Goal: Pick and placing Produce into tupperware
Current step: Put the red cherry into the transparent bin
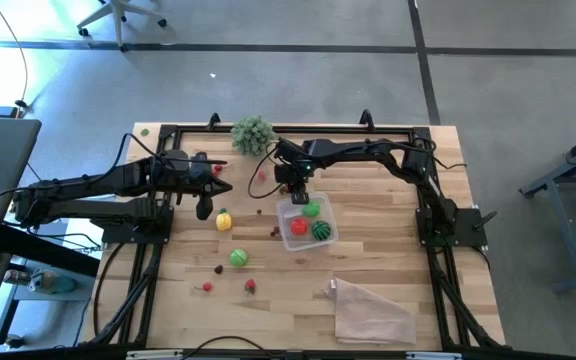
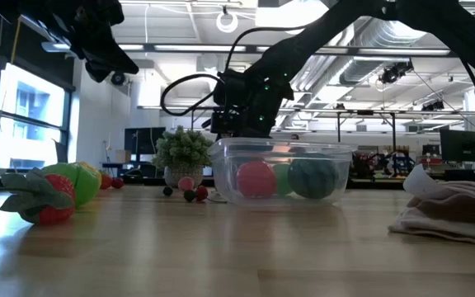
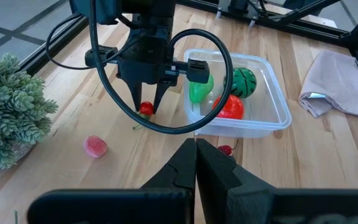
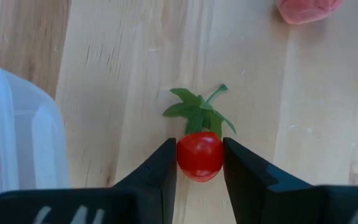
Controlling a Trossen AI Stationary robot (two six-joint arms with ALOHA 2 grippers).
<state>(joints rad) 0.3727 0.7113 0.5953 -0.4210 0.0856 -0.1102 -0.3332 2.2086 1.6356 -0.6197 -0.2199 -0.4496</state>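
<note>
- The table (image 1: 388, 260) is pale wood, with the two dark arms reaching in from its left and right sides.
- A folded cloth (image 1: 373, 311) lies at the near right, well apart from everything else.
- A leafy clump (image 1: 252, 133) stands at the far edge, near the middle.
- The tub (image 1: 304, 236) sits mid-table, holding a red fruit (image 3: 231, 108), a green one (image 3: 199, 89) and a striped melon ball (image 3: 243, 81).
- The right gripper (image 4: 199, 163) is down at the table just beside the tub's far left corner, its fingers (image 4: 246, 171) pressed on either side of a small red tomato (image 4: 199, 155) with a green leafy top; the tomato seems to sit on the wood.
- The left gripper (image 3: 196, 157) hangs over the left part of the table, fingers closed together with nothing between them.
- Loose produce lies left of the tub: a yellow fruit (image 1: 224, 220), a green ball (image 1: 238, 257), a pink piece (image 3: 96, 147) and a few small red ones (image 1: 250, 286) toward the near edge.
</note>
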